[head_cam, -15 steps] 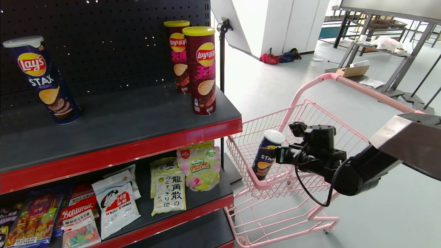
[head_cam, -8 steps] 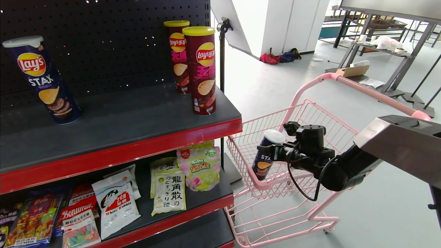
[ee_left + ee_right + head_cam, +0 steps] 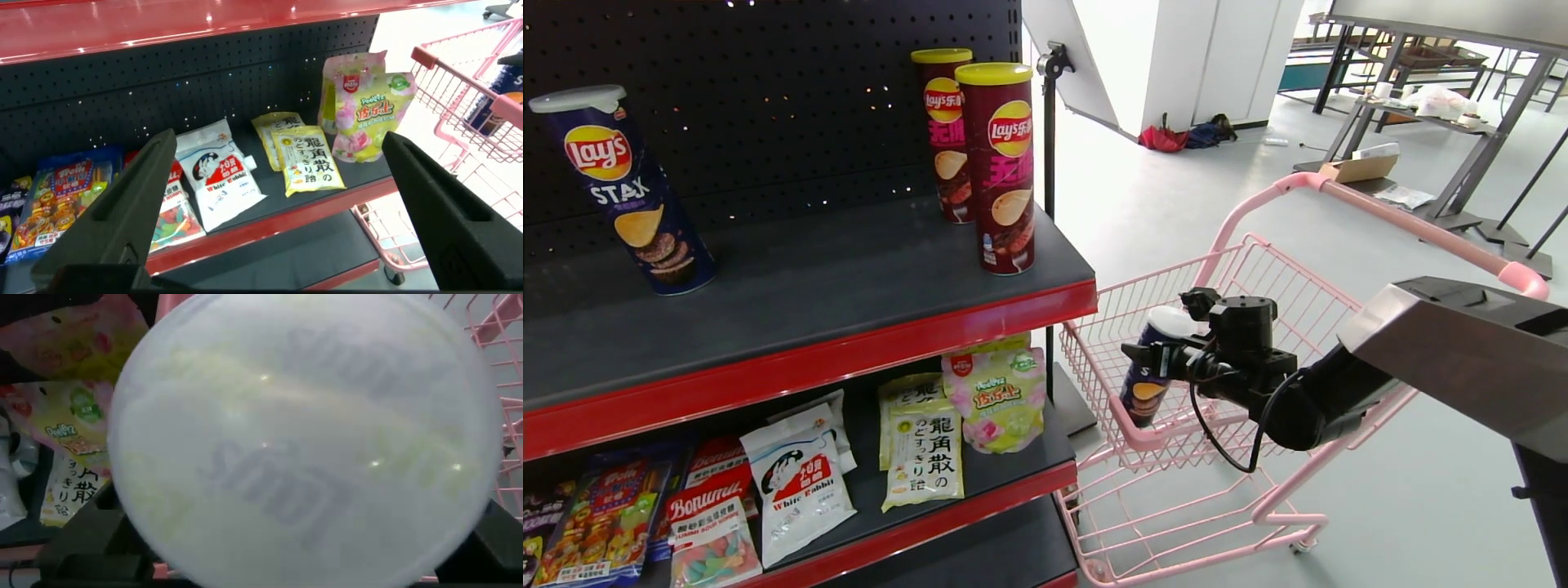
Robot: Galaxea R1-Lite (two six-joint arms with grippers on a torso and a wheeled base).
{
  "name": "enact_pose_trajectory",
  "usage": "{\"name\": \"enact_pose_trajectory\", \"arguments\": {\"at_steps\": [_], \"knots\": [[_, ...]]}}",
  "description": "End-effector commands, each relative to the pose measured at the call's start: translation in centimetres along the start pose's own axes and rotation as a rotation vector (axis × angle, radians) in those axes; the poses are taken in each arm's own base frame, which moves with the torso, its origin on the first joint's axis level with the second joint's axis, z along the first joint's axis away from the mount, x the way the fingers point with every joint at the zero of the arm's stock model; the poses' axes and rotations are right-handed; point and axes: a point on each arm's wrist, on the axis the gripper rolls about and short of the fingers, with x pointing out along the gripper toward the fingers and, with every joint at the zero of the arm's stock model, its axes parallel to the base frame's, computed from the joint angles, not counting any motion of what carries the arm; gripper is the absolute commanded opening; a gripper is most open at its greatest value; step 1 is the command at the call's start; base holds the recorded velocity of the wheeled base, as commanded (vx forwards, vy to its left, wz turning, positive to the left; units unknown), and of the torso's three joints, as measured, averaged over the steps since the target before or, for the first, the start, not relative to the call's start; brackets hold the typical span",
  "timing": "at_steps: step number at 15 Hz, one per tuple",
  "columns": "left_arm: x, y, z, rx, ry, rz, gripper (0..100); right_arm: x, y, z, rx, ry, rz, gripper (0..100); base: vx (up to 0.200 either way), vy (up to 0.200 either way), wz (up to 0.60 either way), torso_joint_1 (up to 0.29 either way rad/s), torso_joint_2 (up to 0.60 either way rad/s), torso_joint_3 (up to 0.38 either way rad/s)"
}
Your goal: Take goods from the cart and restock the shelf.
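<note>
Right gripper (image 3: pixel 1150 356) at the white-lidded blue crisp tube (image 3: pixel 1143 394) in the pink wire cart (image 3: pixel 1134 434) — clamped or not, I can't tell; left gripper (image 3: pixel 278 139) gapes, empty.

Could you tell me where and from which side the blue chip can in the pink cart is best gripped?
Grip the blue chip can across its round upper wall, just below the white lid, coming from inside the pink cart. It stands tilted by the front wire wall, which likely blocks the shelf side.

Grey floor (image 3: pixel 1176 204), white pillar (image 3: pixel 1160 57), red umbrella (image 3: pixel 1162 139) at its foot, metal-framed tables (image 3: pixel 1462 20) beyond.
</note>
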Motion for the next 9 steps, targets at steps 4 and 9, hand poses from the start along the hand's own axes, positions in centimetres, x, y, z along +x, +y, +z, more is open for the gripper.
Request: {"name": "enact_pose_trajectory", "arguments": {"at_steps": [4,9], "knots": [[0.0,0.0,0.0,0.000,0.001,0.000,100,0.3,0.4,-0.4,-0.002,0.004,0.007,0,0.000,0.000,0.00,0.000,0.00,0.000],[0.0,0.0,0.0,0.001,0.001,0.001,100,-1.5,1.0,4.3,-0.037,-0.128,-0.043,0,0.000,0.000,0.00,0.000,0.00,0.000]]}}
